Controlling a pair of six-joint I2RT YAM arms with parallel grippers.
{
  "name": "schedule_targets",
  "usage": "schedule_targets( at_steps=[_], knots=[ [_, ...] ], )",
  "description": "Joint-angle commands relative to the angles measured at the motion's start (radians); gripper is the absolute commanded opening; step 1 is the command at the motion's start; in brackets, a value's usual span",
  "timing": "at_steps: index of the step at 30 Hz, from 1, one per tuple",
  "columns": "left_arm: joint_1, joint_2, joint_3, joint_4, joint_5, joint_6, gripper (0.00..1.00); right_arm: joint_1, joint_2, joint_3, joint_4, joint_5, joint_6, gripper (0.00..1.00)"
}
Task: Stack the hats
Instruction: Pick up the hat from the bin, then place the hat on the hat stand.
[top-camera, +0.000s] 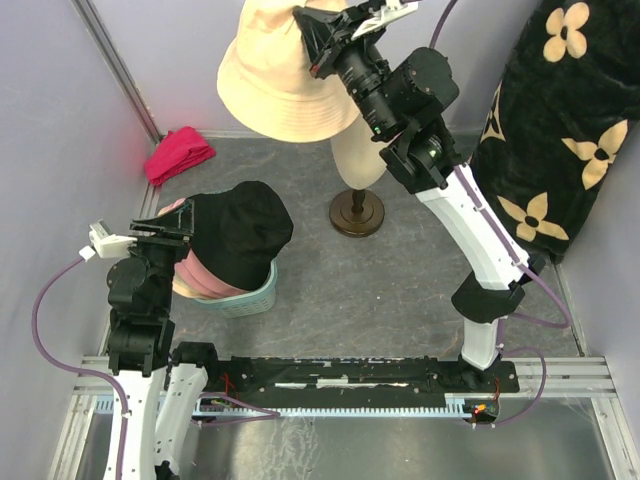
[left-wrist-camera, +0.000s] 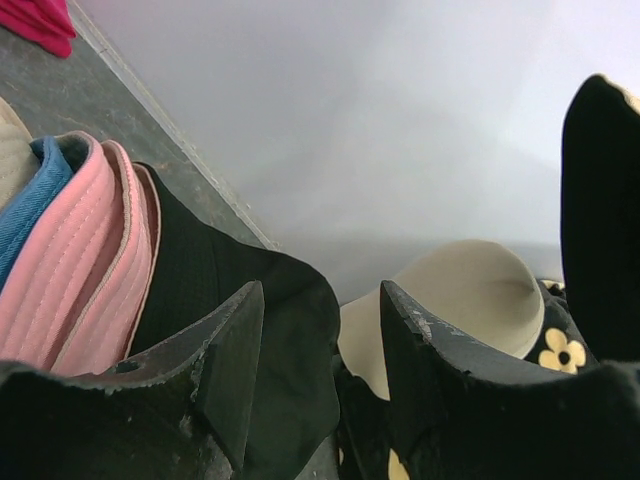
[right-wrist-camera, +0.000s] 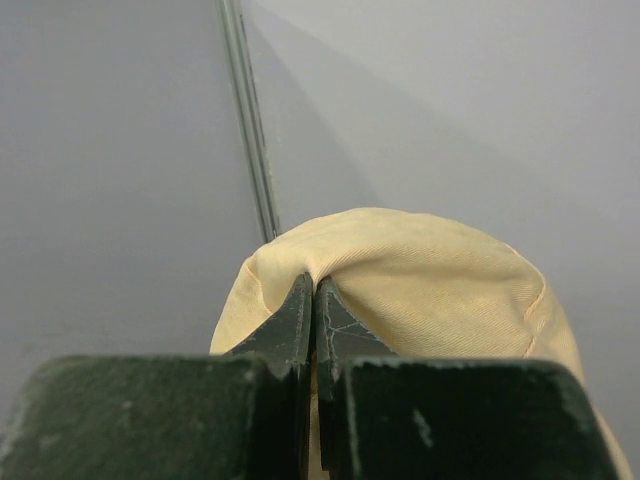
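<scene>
Right gripper (right-wrist-camera: 315, 290) pinched shut on beige hat (top-camera: 275, 85) crown; left gripper (left-wrist-camera: 322, 295) jaws apart. Centre crown over black hat (top-camera: 250, 235), below-left of right gripper, before release.

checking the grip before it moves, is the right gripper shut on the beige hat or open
Shut on it: the right gripper has its tips together, pinching a fold of the beige hat at its crown.

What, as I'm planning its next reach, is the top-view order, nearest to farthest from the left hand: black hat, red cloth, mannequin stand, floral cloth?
From the left hand:
1. black hat, just beside it, topping the stack.
2. red cloth, back left corner.
3. mannequin stand, mid table.
4. floral cloth, far right.
</scene>
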Motion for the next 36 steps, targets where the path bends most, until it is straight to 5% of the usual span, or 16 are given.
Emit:
schedule_targets(
  at_steps=[1,8,36],
  knots=[
    [0.003,0.008,0.003,0.062,-0.002,-0.034,0.57,-0.024,-0.001,0.057,0.077,0.009,-0.062,0.02],
    [0.003,0.013,0.001,0.067,0.005,-0.035,0.57,-0.085,-0.033,0.07,0.064,0.029,-0.098,0.02],
    [0.002,0.173,0.038,0.261,0.062,-0.012,0.58,-0.254,-0.233,-0.369,0.087,0.029,0.032,0.02]
  ],
)
